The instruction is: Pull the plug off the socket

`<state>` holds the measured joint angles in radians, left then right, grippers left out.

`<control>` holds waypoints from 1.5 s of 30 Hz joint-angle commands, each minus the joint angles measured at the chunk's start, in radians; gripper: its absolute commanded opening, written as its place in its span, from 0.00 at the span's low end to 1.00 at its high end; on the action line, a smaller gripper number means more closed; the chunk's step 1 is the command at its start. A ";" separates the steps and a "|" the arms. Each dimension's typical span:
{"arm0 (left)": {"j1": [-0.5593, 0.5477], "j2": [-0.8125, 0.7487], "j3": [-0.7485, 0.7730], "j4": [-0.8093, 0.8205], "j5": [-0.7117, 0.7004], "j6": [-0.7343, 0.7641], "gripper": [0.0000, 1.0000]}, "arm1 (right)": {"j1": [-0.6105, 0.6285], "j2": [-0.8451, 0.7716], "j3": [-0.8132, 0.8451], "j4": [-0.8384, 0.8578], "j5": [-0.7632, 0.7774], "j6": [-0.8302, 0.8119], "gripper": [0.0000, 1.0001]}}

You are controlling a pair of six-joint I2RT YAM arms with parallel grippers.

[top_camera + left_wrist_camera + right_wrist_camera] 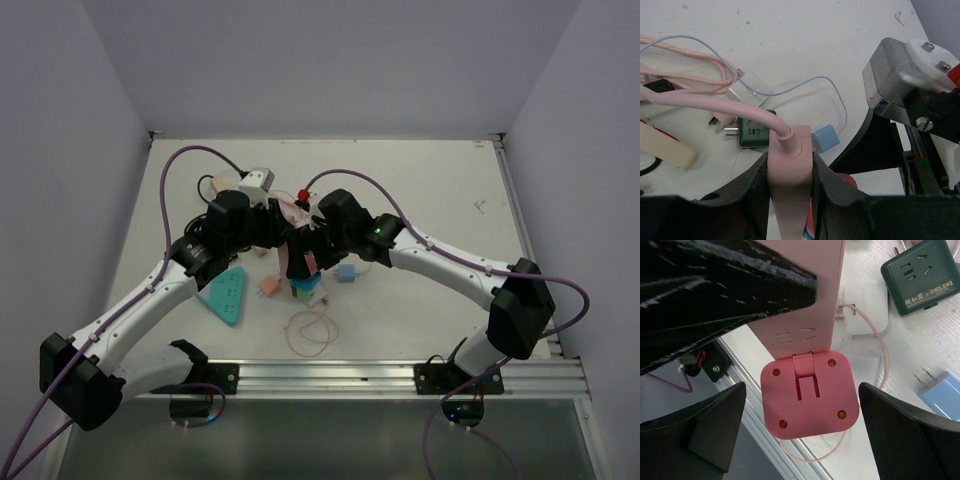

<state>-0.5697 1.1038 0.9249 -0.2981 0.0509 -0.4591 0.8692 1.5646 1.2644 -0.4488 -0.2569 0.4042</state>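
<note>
Arms meet mid-frame over tabletop (440, 190); pink socket strip (789, 150) held up
left gripper (790, 175) jaws clamped on the strip's sides, lower centre of left wrist view; right gripper (807, 435) jaws spread wide either side of square pink plug (810, 395) at strip's end, not touching; green adapter (920, 275), blue charger (942, 395) on tabletop

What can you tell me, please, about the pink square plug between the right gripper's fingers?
The pink square plug looks like smooth plastic, with rounded corners, four brass-coloured screws near its corners and a hinged tab over a slotted recess in the middle. It sits at the end of the pink socket strip, raised above the table. The right gripper is open, one finger each side, neither touching it.
</note>
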 commanded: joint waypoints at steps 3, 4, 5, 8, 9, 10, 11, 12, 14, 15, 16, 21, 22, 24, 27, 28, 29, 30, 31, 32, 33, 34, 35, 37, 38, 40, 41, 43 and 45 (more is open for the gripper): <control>-0.001 -0.051 0.040 0.108 0.020 0.030 0.00 | 0.005 0.005 0.041 -0.033 -0.013 -0.030 0.91; 0.001 -0.055 0.040 0.108 0.018 0.033 0.00 | 0.007 0.003 0.038 -0.033 -0.010 -0.031 0.84; -0.001 -0.055 0.038 0.108 0.018 0.036 0.00 | 0.005 0.000 0.038 -0.033 -0.010 -0.031 0.80; -0.001 -0.052 0.040 0.102 0.006 0.057 0.00 | 0.005 -0.018 0.038 -0.039 0.004 -0.034 0.58; -0.001 -0.051 0.040 0.097 -0.002 0.068 0.00 | 0.007 -0.023 0.038 -0.041 0.007 -0.036 0.51; -0.001 -0.051 0.037 0.094 -0.014 0.074 0.00 | 0.005 -0.035 0.038 -0.042 0.014 -0.038 0.37; -0.001 -0.053 0.034 0.093 -0.023 0.082 0.00 | 0.007 -0.038 0.038 -0.048 0.019 -0.038 0.29; -0.001 -0.056 0.032 0.091 -0.035 0.092 0.00 | 0.007 -0.044 0.038 -0.059 0.025 -0.039 0.22; 0.001 -0.061 0.022 0.090 -0.097 0.105 0.00 | 0.005 -0.060 0.035 -0.074 0.042 -0.048 0.07; 0.001 -0.061 0.020 0.080 -0.117 0.126 0.00 | 0.005 -0.067 0.027 -0.089 0.045 -0.051 0.01; 0.001 -0.058 0.022 0.074 -0.164 0.137 0.00 | 0.007 -0.074 0.024 -0.097 0.047 -0.056 0.00; 0.022 -0.039 0.020 0.051 -0.299 0.200 0.00 | 0.005 -0.144 -0.019 -0.148 0.059 -0.062 0.00; 0.031 -0.036 0.026 0.048 -0.331 0.203 0.00 | 0.005 -0.158 -0.032 -0.156 0.062 -0.065 0.00; 0.070 -0.024 0.037 0.036 -0.344 0.214 0.00 | 0.005 -0.192 -0.045 -0.185 0.062 -0.070 0.00; 0.111 -0.016 0.068 0.028 -0.356 0.235 0.00 | 0.007 -0.241 -0.065 -0.231 0.061 -0.081 0.00; 0.117 -0.015 0.090 0.024 -0.359 0.241 0.00 | 0.005 -0.251 -0.069 -0.237 0.077 -0.085 0.00; 0.123 -0.016 0.106 0.017 -0.359 0.244 0.00 | 0.007 -0.267 -0.072 -0.241 0.087 -0.088 0.00; 0.125 -0.016 0.120 0.011 -0.353 0.243 0.00 | 0.004 -0.281 -0.080 -0.238 0.100 -0.090 0.00; 0.126 -0.021 0.146 0.005 -0.327 0.240 0.00 | 0.005 -0.310 -0.108 -0.232 0.155 -0.090 0.00; 0.126 -0.025 0.158 0.004 -0.309 0.234 0.00 | 0.002 -0.319 -0.123 -0.225 0.183 -0.090 0.00; 0.126 -0.033 0.166 0.004 -0.290 0.214 0.00 | -0.009 -0.325 -0.160 -0.211 0.215 -0.088 0.00; 0.126 -0.038 0.176 0.004 -0.254 0.205 0.00 | -0.016 -0.322 -0.177 -0.205 0.243 -0.084 0.00; 0.126 -0.041 0.181 0.002 -0.234 0.192 0.00 | -0.024 -0.319 -0.197 -0.197 0.301 -0.079 0.01; 0.126 -0.051 0.187 -0.007 -0.176 0.159 0.00 | -0.047 -0.293 -0.252 -0.150 0.350 -0.070 0.02; 0.126 -0.056 0.187 -0.012 -0.154 0.149 0.00 | -0.052 -0.281 -0.269 -0.127 0.381 -0.070 0.02; 0.126 -0.067 0.177 -0.021 -0.099 0.114 0.00 | -0.070 -0.258 -0.310 -0.047 0.410 -0.061 0.03; 0.126 -0.071 0.170 -0.024 -0.082 0.105 0.00 | -0.078 -0.230 -0.319 -0.016 0.421 -0.056 0.03; 0.126 -0.088 0.149 -0.029 -0.057 0.082 0.00 | -0.096 -0.198 -0.330 0.065 0.441 -0.053 0.04; 0.125 -0.104 0.135 -0.032 -0.020 0.062 0.00 | -0.098 -0.154 -0.326 0.141 0.456 -0.062 0.15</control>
<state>-0.4473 1.0557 1.0534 -0.3779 -0.0502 -0.3408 0.7784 1.3819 0.9264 -0.5079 0.1226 0.3397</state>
